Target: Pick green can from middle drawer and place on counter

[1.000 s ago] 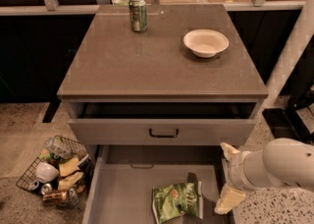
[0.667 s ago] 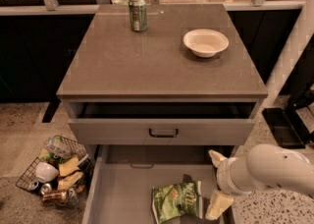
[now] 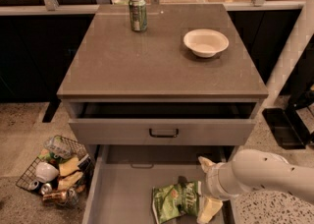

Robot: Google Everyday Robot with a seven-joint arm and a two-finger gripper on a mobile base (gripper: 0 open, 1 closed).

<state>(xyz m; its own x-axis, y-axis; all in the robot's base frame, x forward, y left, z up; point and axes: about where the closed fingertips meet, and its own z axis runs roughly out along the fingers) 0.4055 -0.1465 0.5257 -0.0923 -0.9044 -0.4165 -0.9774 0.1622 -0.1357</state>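
Observation:
A crumpled green foil snack bag (image 3: 175, 199) lies flat on the floor of the open middle drawer (image 3: 122, 193), toward its right front. My gripper (image 3: 206, 187) reaches in from the right on a white arm. It hangs at the bag's right edge, open. One pale finger (image 3: 205, 163) is behind the bag and the other (image 3: 208, 210) is in front of it. The counter (image 3: 157, 61) is the wide grey-brown top above the drawers.
An upright green-and-silver drink can (image 3: 138, 13) and a white bowl (image 3: 206, 42) stand on the counter's far half. The upper drawer front with a black handle (image 3: 163, 132) sticks out slightly above the open drawer. A wire basket of rubbish (image 3: 54, 169) sits on the floor at left.
My arm and gripper have moved left, from the drawer's right wall to the right edge of the snack bag. The bag has not moved.

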